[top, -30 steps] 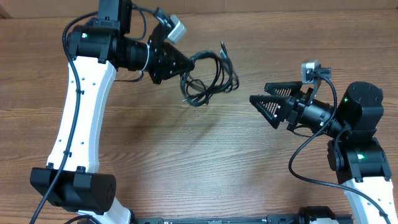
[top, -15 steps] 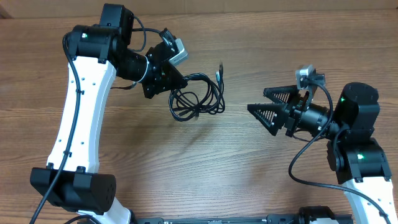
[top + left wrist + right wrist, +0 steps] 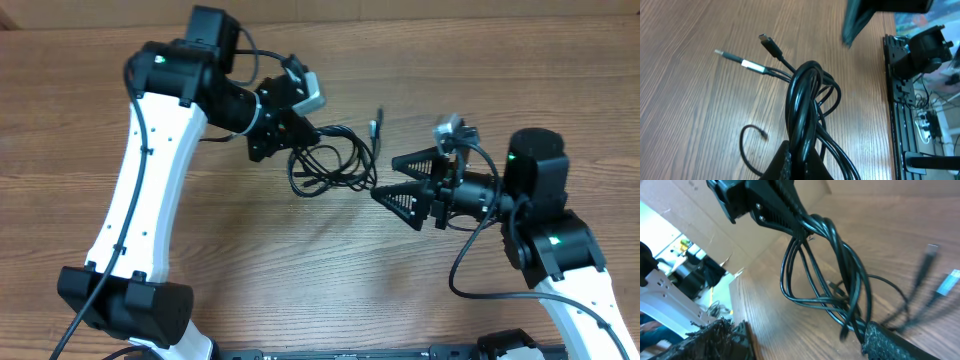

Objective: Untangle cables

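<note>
Left gripper (image 3: 303,132) pinches the cables (image 3: 335,165) tight. We have the right gripper (image 3: 385,178) spread wide, just beside them

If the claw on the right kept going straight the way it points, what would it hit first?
Most likely the cables, the looped bundle that the left gripper holds. The right gripper stands open and points straight at those loops from close by. Its exact height relative to them is unclear.
</note>
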Robot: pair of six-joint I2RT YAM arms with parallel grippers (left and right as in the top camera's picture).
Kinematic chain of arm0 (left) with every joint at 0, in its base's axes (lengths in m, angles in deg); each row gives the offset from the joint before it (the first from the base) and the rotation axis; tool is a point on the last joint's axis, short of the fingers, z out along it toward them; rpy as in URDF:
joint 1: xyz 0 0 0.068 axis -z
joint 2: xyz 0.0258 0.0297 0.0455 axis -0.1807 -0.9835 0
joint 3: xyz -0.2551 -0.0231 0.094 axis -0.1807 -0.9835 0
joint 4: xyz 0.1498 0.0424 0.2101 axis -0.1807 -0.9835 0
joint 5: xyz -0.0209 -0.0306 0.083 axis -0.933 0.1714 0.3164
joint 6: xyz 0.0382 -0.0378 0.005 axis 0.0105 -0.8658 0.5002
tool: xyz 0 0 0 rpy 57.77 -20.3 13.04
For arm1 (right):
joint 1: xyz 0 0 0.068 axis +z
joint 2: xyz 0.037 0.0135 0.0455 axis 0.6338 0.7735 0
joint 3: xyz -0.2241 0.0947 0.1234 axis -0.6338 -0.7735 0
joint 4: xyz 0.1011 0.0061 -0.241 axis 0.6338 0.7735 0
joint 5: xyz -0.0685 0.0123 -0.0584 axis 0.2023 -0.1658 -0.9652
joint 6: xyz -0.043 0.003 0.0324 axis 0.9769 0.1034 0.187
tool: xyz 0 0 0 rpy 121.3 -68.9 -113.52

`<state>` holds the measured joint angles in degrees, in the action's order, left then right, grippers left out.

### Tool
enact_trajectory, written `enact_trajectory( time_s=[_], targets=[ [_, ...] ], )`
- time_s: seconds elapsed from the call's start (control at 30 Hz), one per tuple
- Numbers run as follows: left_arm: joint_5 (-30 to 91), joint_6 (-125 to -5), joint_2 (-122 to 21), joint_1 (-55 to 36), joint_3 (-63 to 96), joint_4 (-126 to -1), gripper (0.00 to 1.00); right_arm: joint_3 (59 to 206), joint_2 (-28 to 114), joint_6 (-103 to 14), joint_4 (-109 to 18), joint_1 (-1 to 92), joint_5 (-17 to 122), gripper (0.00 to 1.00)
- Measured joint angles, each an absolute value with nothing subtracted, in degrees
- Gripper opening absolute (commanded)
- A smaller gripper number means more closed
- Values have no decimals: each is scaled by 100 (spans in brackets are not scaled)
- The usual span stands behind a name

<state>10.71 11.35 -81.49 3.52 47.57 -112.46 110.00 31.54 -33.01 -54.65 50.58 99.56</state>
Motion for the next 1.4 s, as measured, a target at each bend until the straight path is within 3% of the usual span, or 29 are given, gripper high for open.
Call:
enact_trajectory(
  time_s=[0.47, 0.7, 1.4],
  targets=[
    [1410, 1157, -8149, 761, 4757, -11014, 4, 11000, 3316, -3284, -5463, 5250, 9746, 77],
    [1436, 447, -8149, 763, 4757, -10542, 4, 11000, 3316, -3282, -5470, 5373, 9740, 75],
    [1631, 1, -8149, 1137, 4757, -10693, 4, 11000, 3316, -3356, -5494, 5373, 8892, 74]
  ],
)
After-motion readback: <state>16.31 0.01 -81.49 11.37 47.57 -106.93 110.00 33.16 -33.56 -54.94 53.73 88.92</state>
